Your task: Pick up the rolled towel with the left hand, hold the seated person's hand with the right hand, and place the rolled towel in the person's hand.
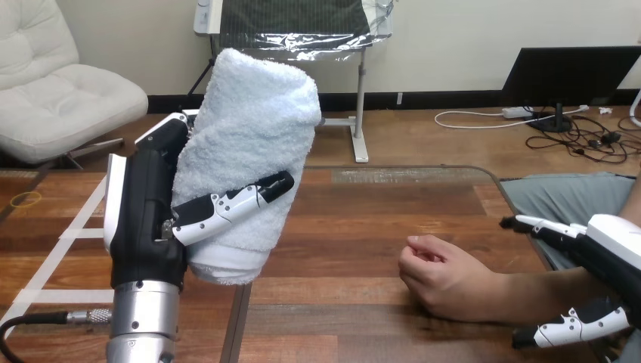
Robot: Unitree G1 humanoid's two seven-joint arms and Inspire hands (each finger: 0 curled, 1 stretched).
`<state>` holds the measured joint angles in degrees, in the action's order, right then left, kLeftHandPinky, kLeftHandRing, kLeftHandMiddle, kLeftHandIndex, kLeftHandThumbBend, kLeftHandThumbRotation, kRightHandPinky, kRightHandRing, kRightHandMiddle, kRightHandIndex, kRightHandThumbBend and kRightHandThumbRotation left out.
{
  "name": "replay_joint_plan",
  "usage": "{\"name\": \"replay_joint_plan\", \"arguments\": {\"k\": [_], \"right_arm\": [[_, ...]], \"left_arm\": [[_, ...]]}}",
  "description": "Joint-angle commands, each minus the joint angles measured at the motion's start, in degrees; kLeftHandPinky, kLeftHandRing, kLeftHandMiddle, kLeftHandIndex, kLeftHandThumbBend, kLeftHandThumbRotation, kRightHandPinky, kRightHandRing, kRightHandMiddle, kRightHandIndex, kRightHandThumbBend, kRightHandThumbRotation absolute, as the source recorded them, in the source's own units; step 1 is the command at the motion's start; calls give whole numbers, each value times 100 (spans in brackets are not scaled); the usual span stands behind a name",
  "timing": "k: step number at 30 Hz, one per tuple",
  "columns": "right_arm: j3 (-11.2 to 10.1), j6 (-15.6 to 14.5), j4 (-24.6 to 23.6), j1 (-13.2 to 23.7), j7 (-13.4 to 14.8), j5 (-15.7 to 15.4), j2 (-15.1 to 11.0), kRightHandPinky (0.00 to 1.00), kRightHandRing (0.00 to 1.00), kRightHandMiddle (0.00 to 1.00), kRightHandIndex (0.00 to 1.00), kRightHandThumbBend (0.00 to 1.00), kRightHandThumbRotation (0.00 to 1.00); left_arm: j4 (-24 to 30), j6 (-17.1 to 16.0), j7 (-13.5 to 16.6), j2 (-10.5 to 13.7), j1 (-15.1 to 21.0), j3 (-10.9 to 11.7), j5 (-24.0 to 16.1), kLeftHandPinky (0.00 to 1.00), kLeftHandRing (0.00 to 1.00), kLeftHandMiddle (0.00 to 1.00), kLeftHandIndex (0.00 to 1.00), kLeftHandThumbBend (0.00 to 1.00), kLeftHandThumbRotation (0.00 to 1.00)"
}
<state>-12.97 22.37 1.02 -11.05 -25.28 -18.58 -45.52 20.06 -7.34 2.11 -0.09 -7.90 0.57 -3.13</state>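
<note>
Fingers of the right hand reach out straight and spread on either side of the person's forearm, the person's hand rests loosely curled on the counter, and farther left the left hand grips the rolled towel upright, clear of the counter.

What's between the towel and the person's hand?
Only bare table, seen in the head view, between the rolled towel and the person's hand.
</note>
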Motion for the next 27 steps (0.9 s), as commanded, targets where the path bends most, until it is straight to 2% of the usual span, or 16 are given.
{"name": "replay_joint_plan", "arguments": {"k": [1,11,23,27], "right_arm": [[123,-30,17,422,32,-132,-212,93,88,90,89,100,32],[252,-89,167,492,99,-379,-153,89,86,87,87,100,25],[441,-79,366,551,328,-703,-93,85,83,84,84,100,18],[570,-41,455,593,502,-976,-104,83,82,83,83,100,16]], "left_arm": [[56,-138,13,-31,207,10,65,19,24,30,36,49,0],[37,-168,16,-22,206,7,68,19,24,30,36,48,0],[43,-155,18,-13,217,14,55,19,24,30,36,48,0],[37,-173,17,-14,219,17,64,19,24,30,36,48,0]]}}
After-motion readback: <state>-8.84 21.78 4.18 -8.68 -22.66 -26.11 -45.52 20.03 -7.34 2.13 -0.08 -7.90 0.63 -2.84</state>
